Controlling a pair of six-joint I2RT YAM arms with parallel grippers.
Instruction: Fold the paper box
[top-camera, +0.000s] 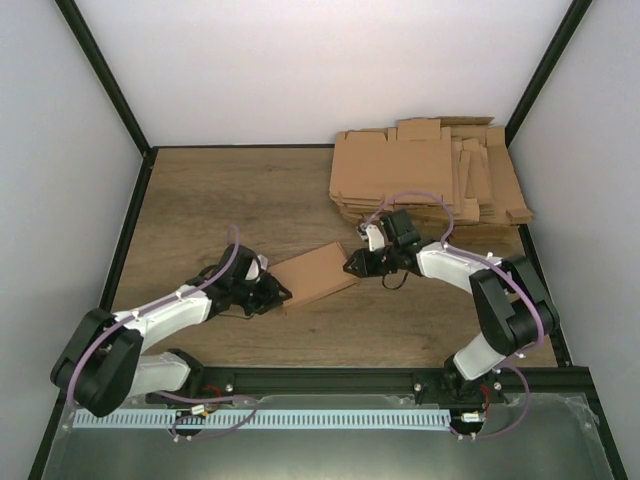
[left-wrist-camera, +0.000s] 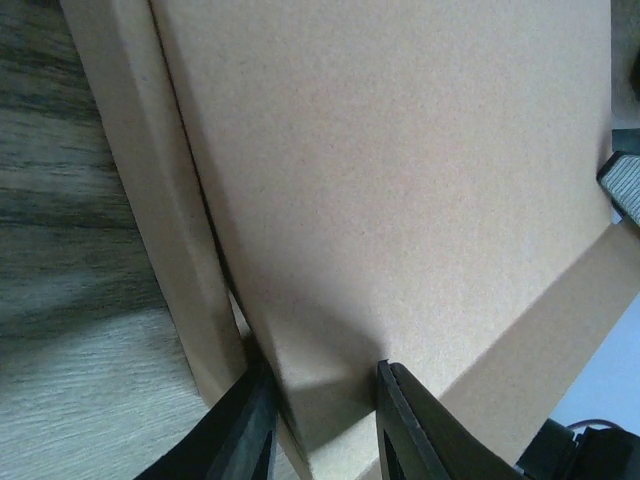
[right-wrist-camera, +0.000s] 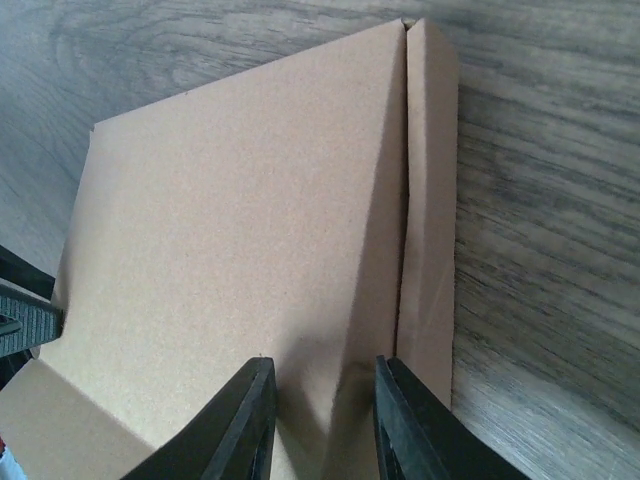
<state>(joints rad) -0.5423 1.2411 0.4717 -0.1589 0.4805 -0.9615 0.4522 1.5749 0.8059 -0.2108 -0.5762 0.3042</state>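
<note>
**Q:** Where is the paper box (top-camera: 314, 276), and which way does it run?

**A:** Near the middle of the tabletop (top-camera: 220, 200), in front of my bases. In the top view its long axis goes diagonally, from lower left up to upper right. The broad plain face is up and it looks closed flat.

**Q:** And the tools?

**A:** One on each short end. My left tool (top-camera: 274, 296) has the lower-left end and my right tool (top-camera: 353, 267) the upper-right end. Both point inward along the box.

**Q:** What state are they in?

**A:** Both are part open around the paper box. In the left wrist view, cardboard fills the gap of my left tool (left-wrist-camera: 320, 388), with the fingers on either side. My right tool (right-wrist-camera: 318, 378) shows the same, with a shadowed crease between its fingers.

**Q:** Any other detail on the box?

**A:** A narrow flap (right-wrist-camera: 428, 200) runs along each short end, split from the main face by a slit. One shows on the left in the left wrist view (left-wrist-camera: 150, 200).

**Q:** What's around it?

**A:** A pile of blanks (top-camera: 430, 175) sits at the far right of the tabletop, well apart from the box and just behind my right arm. Nothing lies between the tools except the box.
</note>
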